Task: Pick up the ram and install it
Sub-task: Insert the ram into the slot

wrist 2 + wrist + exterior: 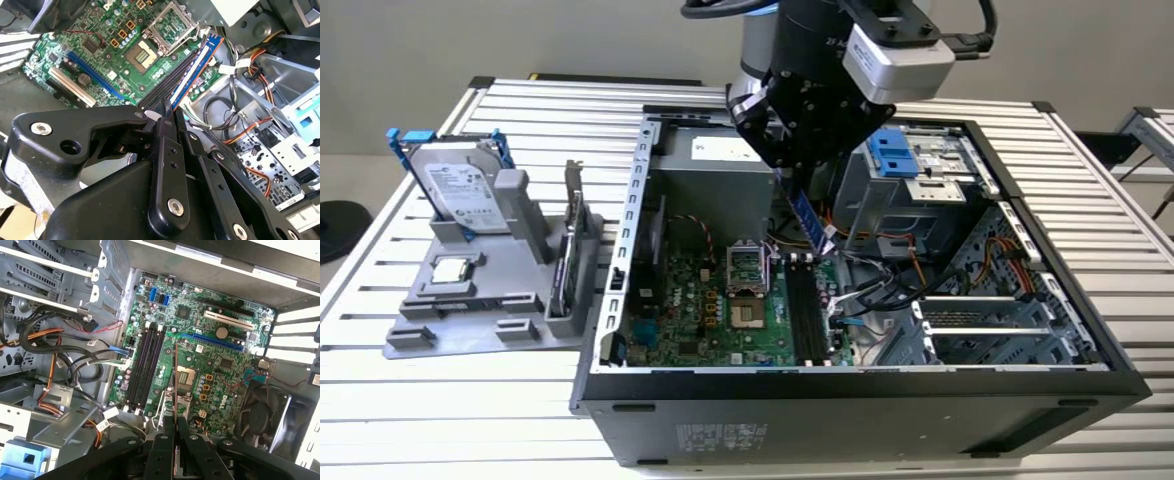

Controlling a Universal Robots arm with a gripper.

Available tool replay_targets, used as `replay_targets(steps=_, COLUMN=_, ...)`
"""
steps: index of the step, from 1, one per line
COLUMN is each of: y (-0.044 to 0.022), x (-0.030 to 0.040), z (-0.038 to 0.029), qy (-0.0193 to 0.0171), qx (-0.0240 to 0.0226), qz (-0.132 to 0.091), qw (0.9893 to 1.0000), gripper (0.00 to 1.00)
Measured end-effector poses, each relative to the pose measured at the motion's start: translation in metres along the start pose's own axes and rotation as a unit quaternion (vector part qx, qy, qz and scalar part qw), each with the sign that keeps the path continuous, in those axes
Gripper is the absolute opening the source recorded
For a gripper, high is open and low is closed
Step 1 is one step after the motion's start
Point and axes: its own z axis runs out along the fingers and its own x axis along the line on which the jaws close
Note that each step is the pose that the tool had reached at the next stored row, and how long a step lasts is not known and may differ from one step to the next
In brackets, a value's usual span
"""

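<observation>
The ram [810,216] is held roughly level, pinched near its middle in my gripper [795,178], inside the open computer case [854,400]. It hovers high above the motherboard [720,320], near the far end of the black memory slots [807,312]. In the second wrist view the ram [196,67] reaches out from the shut fingertips [168,119] towards the slots [162,90]. In the first wrist view it is a thin edge-on strip [175,371] above the gripper [175,424], beside the slots [150,365] and the processor socket [183,377].
A grey parts stand [487,300] at the exterior view's left holds a silver hard drive [460,190] in a blue-handled bracket and a small square chip [451,270]. Loose cables [894,285] and a metal drive cage [914,190] crowd the case beside the slots.
</observation>
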Motion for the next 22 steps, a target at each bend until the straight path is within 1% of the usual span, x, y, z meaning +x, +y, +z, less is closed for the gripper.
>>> replay_targets(steps=12, y=0.0000, x=0.0000, z=0.0014, qy=0.0001, qx=-0.0002, qz=0.005, qw=1.0000, gripper=0.00)
replay_targets(steps=22, y=0.0002, x=0.0000, z=0.0044, qy=0.0001, qx=-0.0002, qz=0.005, qw=1.0000, gripper=0.00)
